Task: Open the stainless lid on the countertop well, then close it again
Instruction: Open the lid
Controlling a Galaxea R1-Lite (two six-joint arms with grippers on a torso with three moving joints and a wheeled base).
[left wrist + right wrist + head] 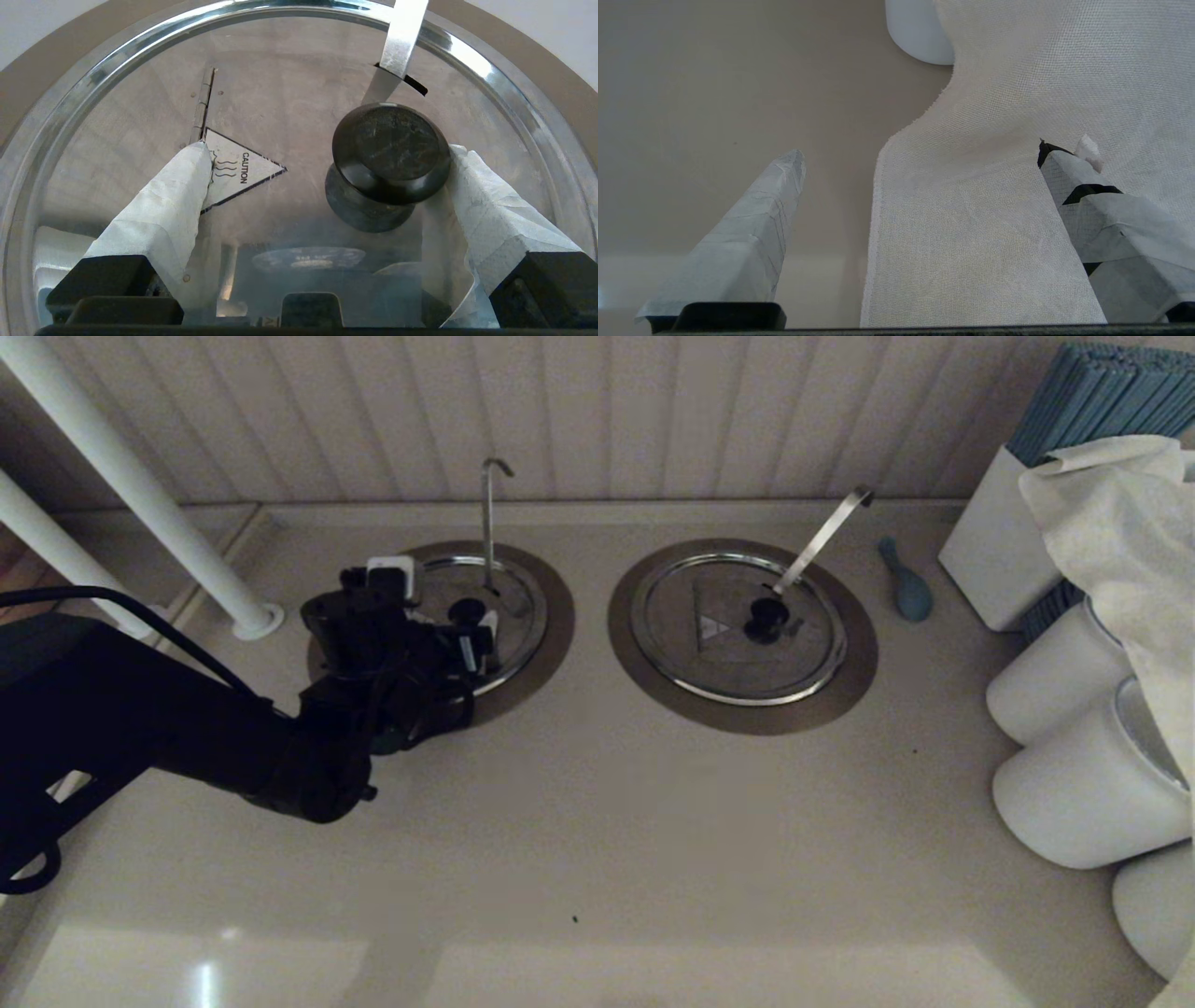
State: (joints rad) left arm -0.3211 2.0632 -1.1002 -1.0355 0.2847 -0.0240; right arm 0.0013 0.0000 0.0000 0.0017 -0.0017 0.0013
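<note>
Head view: the stainless lid [509, 607] lies flat and closed over the countertop well [551, 616] on the left half of the desk [597, 840], with the thin hooked ladle rod [488, 518] rising through it toward the panelled wall. The left pincer [467, 639] reaches in from the left edge and sits low over the lid at the black knob [466, 610]. To the right, well apart, the twin lid [738, 627] is also closed, its flat ladle handle [822, 537] slanting up; a small blue balloon-like item [906, 583] lies beside it, and white containers [1074, 747] under a white cloth [1120, 523] fill the right edge. Left wrist view: the pincer [322, 163] is spread wide over the lid [280, 93]; one taped fingertip [460, 161] touches the side of the knob [390, 149], the other lies apart on the caution triangle [243, 170] near the hinge [203, 105]. Nothing is clamped. The rod [402, 37] enters its slot just behind the knob. Right wrist view: the right pincer [920, 158] hangs open and empty above the desk [714, 93] and the cloth [1017, 140], a white container [915, 32] beyond.
</note>
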